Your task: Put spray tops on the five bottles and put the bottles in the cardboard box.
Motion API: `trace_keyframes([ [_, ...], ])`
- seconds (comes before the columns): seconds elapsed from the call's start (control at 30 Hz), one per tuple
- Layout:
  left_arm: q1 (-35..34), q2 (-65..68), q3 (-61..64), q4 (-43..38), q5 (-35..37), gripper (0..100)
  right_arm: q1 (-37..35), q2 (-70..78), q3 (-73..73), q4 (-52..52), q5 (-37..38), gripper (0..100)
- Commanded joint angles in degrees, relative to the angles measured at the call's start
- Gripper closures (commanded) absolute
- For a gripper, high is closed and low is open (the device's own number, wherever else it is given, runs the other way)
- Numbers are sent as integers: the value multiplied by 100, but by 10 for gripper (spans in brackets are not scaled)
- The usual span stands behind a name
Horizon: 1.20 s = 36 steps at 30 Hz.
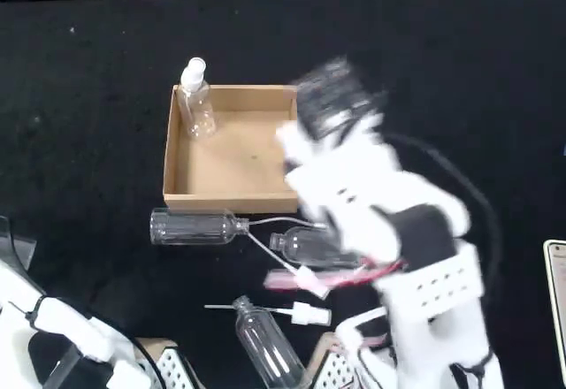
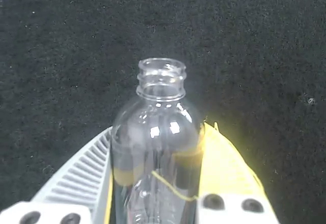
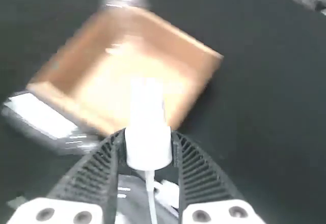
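The cardboard box (image 1: 232, 202), in the upper left-centre of the high view, holds one capped bottle (image 1: 196, 102), which stands upright in the box's upper left corner. The right gripper (image 3: 147, 135) is closed narrowly on a white spray top (image 3: 146, 107), and the box is beyond it. The left gripper (image 2: 157, 130) clamps an open bottle (image 2: 155, 152) that has no top. The high view also shows a lying bottle (image 1: 190, 227) just below the box and a loose spray top (image 1: 305, 314) lower in the frame.

My left pincer (image 2: 158, 131) clamps a clear bottle (image 2: 155, 152), neck bare. My right pincer (image 3: 147, 134) pinches a white spray top (image 3: 147, 145). A capped bottle (image 1: 196, 104) stands in a corner of the cardboard box (image 1: 230, 202). In front of it lie three open bottles (image 1: 195, 227) (image 1: 305, 246) (image 1: 265, 345) and three loose spray tops (image 1: 308, 280) (image 1: 311, 315).
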Motion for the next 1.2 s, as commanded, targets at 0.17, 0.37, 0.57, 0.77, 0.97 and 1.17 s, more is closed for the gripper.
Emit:
trace_keyframes([
  [0.17, 13, -18, -365, -9, 35, 970, 3895, 2088, 725, -1679, 1169, 980],
  [0.37, 13, -18, -365, 0, 35, 970, 4791, 3987, 549, -2734, 1582, 980],
  [0.57, 13, -18, -356, -18, 35, 970, 4932, 5209, -136, -2655, 1846, 976],
  [0.77, 13, -18, -356, -26, 35, 970, 4888, 5763, -664, -1952, 2110, 836],
  [0.97, 13, -18, -356, -18, 35, 970, 4879, 6114, -892, -1855, 2611, 725],
  [1.17, 13, -18, -356, -9, 35, 970, 4879, 6158, -892, -1864, 3130, 785],
])
